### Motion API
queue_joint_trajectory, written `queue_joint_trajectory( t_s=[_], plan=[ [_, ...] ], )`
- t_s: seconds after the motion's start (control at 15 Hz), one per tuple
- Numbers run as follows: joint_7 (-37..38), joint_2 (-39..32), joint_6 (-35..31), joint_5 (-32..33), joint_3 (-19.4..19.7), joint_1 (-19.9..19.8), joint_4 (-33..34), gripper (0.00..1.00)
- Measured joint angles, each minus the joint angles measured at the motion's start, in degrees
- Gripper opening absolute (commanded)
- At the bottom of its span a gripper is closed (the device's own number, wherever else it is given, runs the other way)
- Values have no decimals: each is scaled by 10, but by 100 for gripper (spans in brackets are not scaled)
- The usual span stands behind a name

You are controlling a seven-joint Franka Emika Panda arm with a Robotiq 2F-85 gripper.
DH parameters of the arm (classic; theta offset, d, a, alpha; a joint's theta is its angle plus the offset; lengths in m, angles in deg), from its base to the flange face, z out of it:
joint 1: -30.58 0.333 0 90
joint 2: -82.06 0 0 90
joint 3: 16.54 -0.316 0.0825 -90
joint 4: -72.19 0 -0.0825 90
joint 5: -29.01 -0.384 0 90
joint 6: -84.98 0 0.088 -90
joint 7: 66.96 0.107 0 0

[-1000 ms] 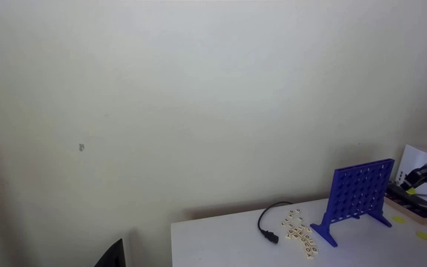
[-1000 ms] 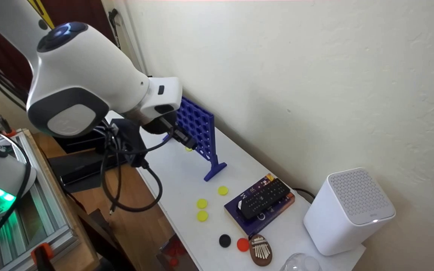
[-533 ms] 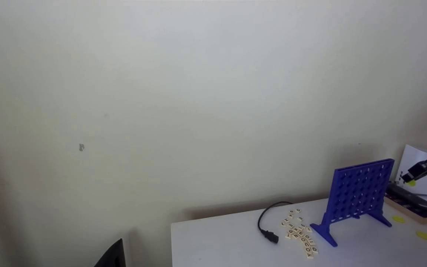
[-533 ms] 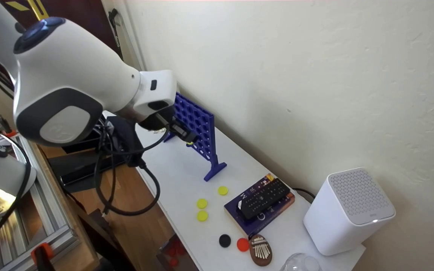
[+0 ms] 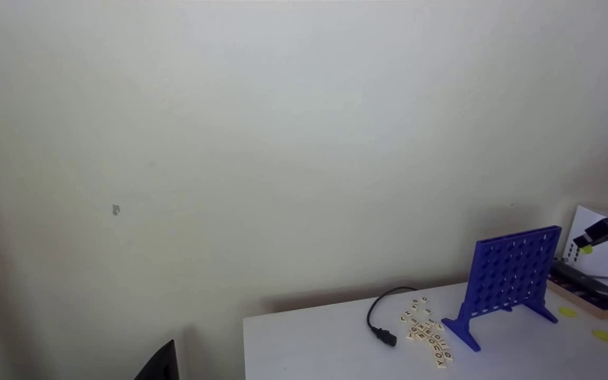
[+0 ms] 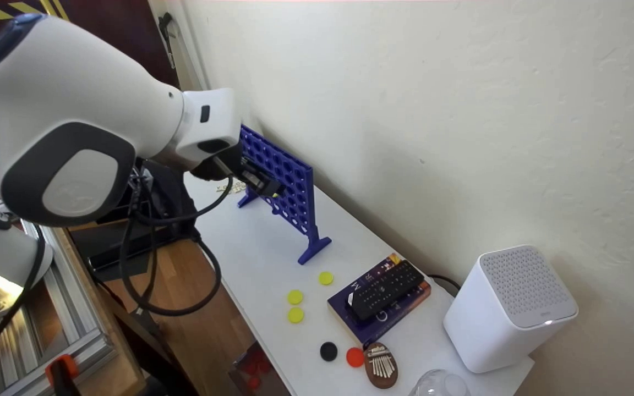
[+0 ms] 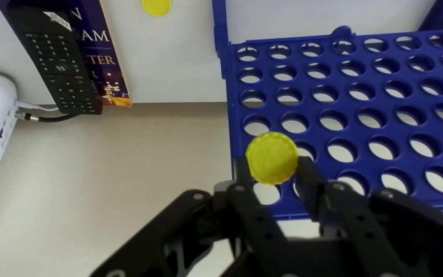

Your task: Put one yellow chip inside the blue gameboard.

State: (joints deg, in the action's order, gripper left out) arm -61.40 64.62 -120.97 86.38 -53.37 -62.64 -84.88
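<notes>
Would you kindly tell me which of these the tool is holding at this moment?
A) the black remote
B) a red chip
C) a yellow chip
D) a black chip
C: the wrist view shows a yellow chip pinched in the tool, with the blue gameboard behind it in that view.

The arm [image 6: 102, 91] has a rounded white shell, a dark grey panel [image 6: 22, 179] around a pale inset [image 6: 80, 184], a looped black cable [image 6: 169, 312]; the gripper [image 7: 273, 169] is black, jointed, with small round fasteners; the white base [image 6: 6, 250] shows letters KA
</notes>
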Motion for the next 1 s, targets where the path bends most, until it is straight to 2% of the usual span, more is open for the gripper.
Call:
queue_joint_trajectory(
  t_s=[0.27, 1.0],
  plan=[
    [28, 13, 0, 6, -6, -5, 0, 35],
    [30, 14, 0, 6, -7, -5, -1, 35]
  ],
)
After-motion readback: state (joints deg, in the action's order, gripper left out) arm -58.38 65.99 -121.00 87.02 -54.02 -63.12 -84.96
